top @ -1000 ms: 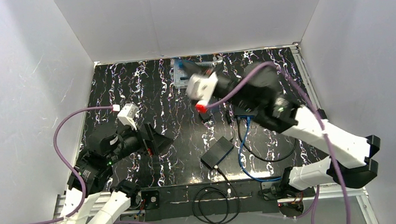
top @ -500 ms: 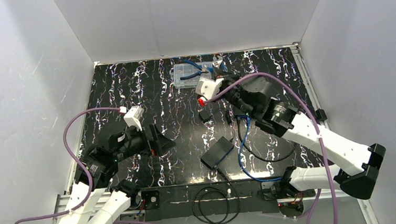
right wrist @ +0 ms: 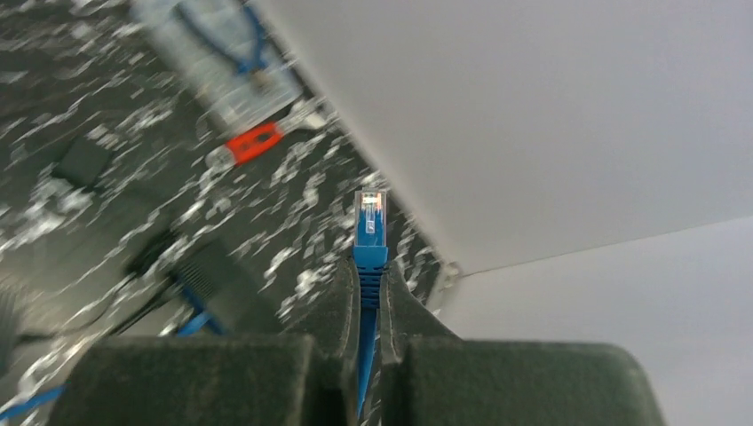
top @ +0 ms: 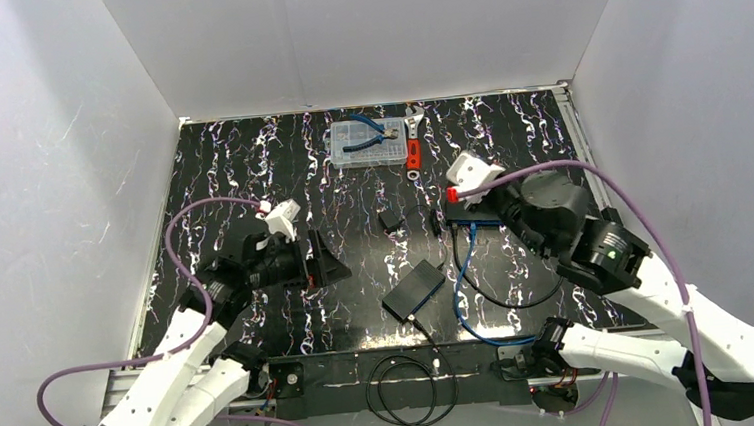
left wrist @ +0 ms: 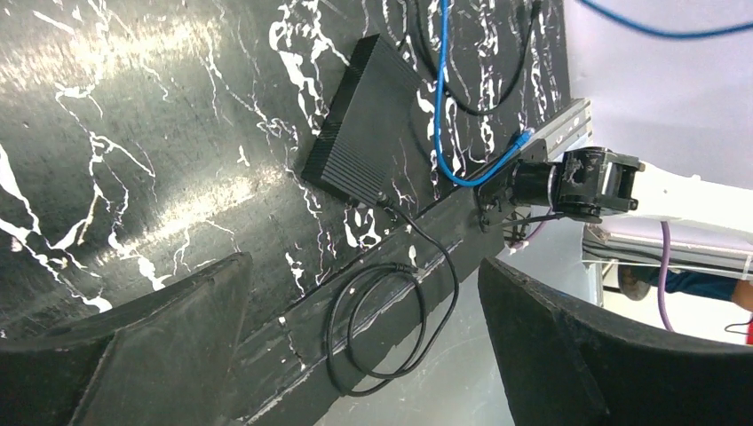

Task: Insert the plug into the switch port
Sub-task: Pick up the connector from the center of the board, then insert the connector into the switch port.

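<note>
- I have my right gripper (right wrist: 370, 291) clamped tight on the blue plug (right wrist: 370, 220).
- My left gripper (left wrist: 362, 266) stands wide open and empty, the black switch (left wrist: 360, 124) ahead of it.

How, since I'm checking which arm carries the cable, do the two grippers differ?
The left gripper stands wide open and empty; the right gripper is shut on the blue plug. The left gripper looks down at the black switch box; the right gripper points toward the white wall. Both have black fingers.
</note>
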You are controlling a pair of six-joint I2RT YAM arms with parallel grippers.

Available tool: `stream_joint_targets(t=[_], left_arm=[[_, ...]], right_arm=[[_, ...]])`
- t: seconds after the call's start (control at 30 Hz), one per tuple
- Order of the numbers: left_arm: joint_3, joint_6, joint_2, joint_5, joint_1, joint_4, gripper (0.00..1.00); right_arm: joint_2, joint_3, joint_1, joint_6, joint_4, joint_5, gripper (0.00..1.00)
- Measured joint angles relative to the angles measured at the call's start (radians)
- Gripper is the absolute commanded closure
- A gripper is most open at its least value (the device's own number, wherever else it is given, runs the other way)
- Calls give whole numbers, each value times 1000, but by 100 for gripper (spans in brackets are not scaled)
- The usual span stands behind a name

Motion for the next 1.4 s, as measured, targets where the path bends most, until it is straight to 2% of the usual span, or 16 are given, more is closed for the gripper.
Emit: stream_joint_targets(t=[0.17,0.4,0.7,0.9,1.17,1.4], left_arm=[[-44,-40,81,11,0,73,2],[-94,-95,191,10,0,198,2],[-109,-131,285,18,0,294,2],[-112,-148,343,36,0,354,2],[-112,-158,421,56,0,400,2],[-112,-164,461,67,0,423,2]], right_arm=[[15,-117,0,203,-144,-113,99],[129,-232,1,477,-266,-269,99],[232,-231,1,856,-350,-510,99],[222,-361,6,1029,-323,-621,99],[213,-499,83,1157,-233,-647,99],[270,-527,178,1225,-122,-517,99]])
